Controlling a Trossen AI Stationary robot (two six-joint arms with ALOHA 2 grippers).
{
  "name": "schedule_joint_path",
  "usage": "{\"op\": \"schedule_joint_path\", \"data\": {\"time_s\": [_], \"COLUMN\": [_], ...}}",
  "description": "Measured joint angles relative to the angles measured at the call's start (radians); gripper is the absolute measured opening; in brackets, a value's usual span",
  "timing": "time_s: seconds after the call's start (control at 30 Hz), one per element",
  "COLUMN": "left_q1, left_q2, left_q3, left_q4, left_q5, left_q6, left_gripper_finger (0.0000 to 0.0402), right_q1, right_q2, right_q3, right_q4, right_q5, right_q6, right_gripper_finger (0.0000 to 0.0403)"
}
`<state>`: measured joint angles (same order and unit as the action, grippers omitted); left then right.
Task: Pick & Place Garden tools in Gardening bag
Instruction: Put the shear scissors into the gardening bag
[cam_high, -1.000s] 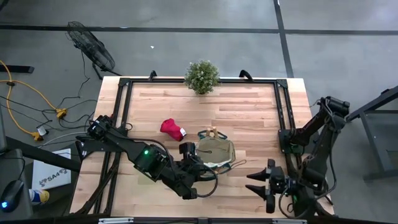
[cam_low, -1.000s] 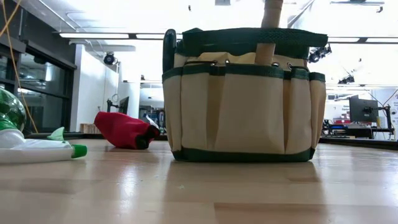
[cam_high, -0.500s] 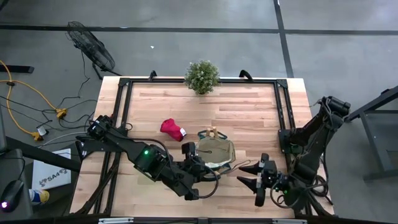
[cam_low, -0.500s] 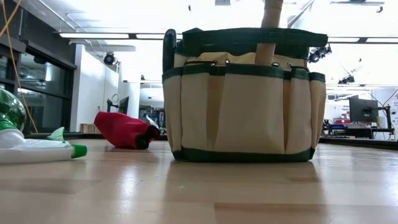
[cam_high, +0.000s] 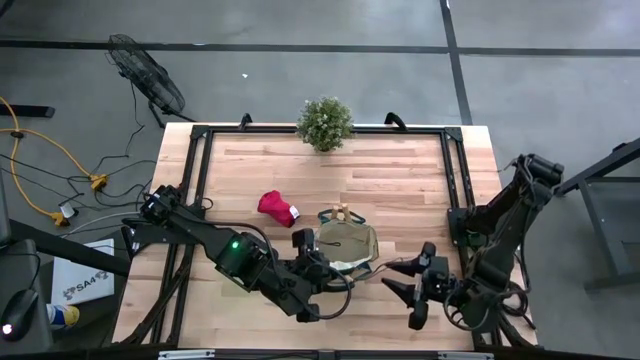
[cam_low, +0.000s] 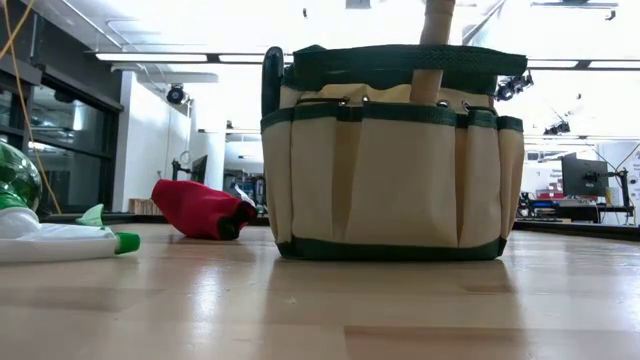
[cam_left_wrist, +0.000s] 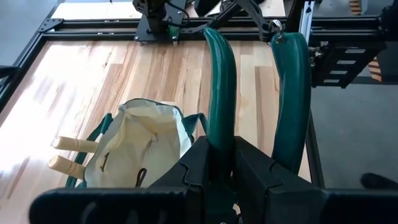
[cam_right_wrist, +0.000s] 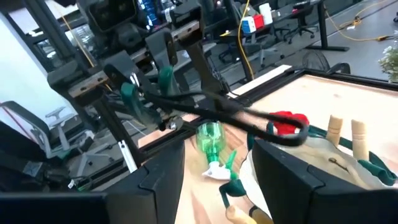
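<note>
Green pruner handle (cam_left_wrist: 221, 99) clamped between left fingers (cam_left_wrist: 194, 168) | beside bag (cam_high: 346, 243) | right fingers (cam_right_wrist: 283, 171) spread, empty

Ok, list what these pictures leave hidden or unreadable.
- Bag interior: in the low view the gardening bag wall hides all but one wooden handle, cut off by the top edge.
- Pruners: in the left wrist view the left gripper hides their blades.
- Spray bottle: cut off by the low view's left edge.
</note>
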<state>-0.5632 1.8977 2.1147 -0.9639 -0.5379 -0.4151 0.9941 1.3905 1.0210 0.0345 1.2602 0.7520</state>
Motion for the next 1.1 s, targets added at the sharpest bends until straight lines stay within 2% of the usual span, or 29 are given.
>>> {"op": "schedule_joint_path", "data": {"time_s": [0.4, 1.1], "left_q1": [0.000, 0.000], "left_q2": [0.000, 0.000], "left_q3": [0.000, 0.000], "left_q4": [-0.001, -0.004], "left_q5": [0.009, 0.011], "left_q6": [0.000, -0.001], "left_gripper_finger": [0.0045, 0.0045], "right_q1": [0.001, 0.001], "right_q2": [-0.065, -0.071], "right_q3": [0.000, 0.001], "right_q4": [0.000, 0.046], "right_q5": [-0.002, -0.003], "right_q6": [-0.079, -0.110], "right_gripper_finger": [0.0181, 0.0181]}}
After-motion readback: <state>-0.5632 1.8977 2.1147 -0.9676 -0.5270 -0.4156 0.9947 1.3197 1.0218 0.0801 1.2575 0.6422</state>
